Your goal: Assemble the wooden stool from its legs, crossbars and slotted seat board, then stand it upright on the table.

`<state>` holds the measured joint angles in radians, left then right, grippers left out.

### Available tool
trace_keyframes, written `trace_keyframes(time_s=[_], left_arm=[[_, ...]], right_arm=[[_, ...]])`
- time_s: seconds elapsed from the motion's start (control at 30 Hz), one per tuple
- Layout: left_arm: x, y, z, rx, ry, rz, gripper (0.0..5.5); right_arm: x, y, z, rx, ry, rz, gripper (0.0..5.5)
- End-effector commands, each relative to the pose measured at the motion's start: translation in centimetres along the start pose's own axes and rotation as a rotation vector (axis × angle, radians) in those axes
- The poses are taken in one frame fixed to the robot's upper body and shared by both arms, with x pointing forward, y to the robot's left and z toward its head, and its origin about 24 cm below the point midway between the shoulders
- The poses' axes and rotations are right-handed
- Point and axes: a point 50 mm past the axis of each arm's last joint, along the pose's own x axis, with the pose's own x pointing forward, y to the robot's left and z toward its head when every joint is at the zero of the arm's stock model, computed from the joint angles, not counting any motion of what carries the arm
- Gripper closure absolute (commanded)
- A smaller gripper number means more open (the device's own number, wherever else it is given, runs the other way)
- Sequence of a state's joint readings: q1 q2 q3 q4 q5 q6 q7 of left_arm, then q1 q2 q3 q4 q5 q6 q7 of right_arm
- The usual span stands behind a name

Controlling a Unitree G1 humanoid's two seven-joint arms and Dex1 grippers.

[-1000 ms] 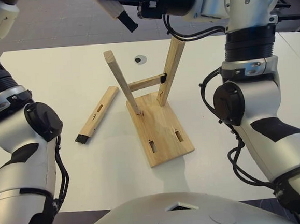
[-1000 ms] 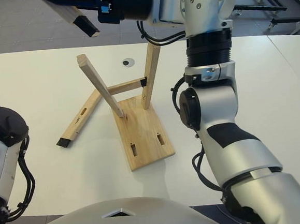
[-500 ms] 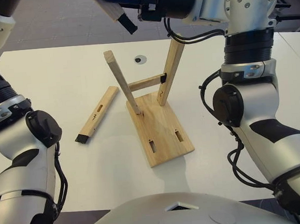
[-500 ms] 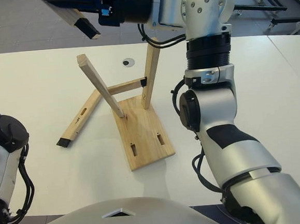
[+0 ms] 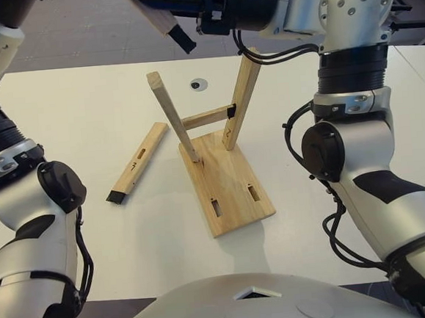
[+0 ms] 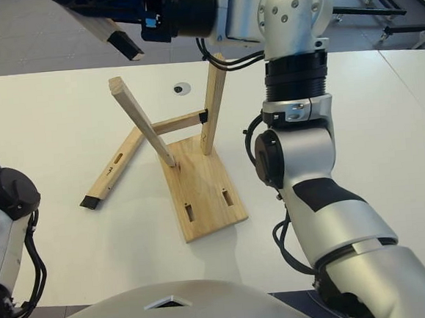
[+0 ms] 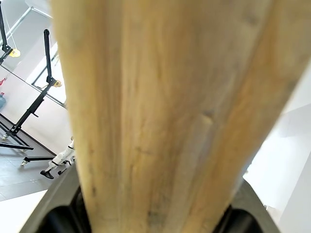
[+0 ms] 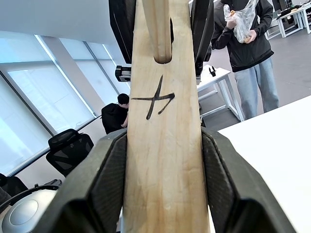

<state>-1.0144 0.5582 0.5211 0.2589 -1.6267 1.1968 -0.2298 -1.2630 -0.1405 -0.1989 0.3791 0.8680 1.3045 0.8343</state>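
While the half-built stool has not stirred over the last second, the raised leg, held in the air at 12 o'clock beyond the far edge, has dipped a little, its black foot now slightly lower. That small drift suggests the 2 arms are handling the leg together aloft, not yet bringing anything down.

The seat board lies flat mid-tabletop with 2 legs standing in its 12 o'clock slots: the leaning leg at 11 o'clock and the upright leg at 1 o'clock, joined by a crossbar. The 2 slots at its 6 o'clock end are bare, so half the job remains. 1 spare leg lies flat at 9 o'clock of the board, apart from it.

The right claw is closed narrow on the raised leg, a pad pressed to each flank, below a pen mark and a slot with a wooden tip in it. The left claw appears clamped on the same raised leg, though its pads barely show.
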Motion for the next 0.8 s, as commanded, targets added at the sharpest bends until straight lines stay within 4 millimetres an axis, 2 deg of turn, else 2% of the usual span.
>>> trace_keyframes(time_s=[0.03,0.07,0.23,0.33,0.47,0.53,0.67,0.73,0.8], left_arm=[[-0.7,0.7,-0.2,0.003,0.025,0.058,3.36],[-0.7,0.6,-0.1,0.007,0.026,0.059,3.36],[-0.9,0.6,-0.1,0.01,0.036,0.061,3.47],[-0.9,0.5,0.0,0.018,0.034,0.067,3.47],[-0.9,-0.1,0.5,0.044,0.03,0.067,3.47],[-1.2,-0.4,0.8,0.061,0.025,0.077,3.47],[-1.8,-0.7,1.1,0.09,0.029,0.105,3.47],[-2.4,-1.3,1.0,0.127,0.057,0.122,3.47],[-3.3,-1.9,0.8,0.173,0.098,0.155,3.47]], right_arm=[[-0.3,0.4,0.4,-0.101,-0.051,0.01,3.46],[-0.3,0.5,0.1,-0.114,-0.041,0.019,3.07],[-0.8,0.2,-0.8,-0.145,-0.026,-0.005,2.27],[-1.2,-0.1,-0.8,-0.139,-0.026,-0.021,1.72],[-2.7,-0.2,0.2,-0.175,-0.038,-0.078,0.95],[-4.0,0.2,1.5,-0.197,-0.064,-0.104,0.55],[-7.0,1.0,3.8,-0.262,-0.118,-0.185,0.1],[-9.7,0.9,4.9,-0.311,-0.171,-0.257,0.1],[-13.3,1.4,6.3,-0.378,-0.243,-0.36,0.1]])
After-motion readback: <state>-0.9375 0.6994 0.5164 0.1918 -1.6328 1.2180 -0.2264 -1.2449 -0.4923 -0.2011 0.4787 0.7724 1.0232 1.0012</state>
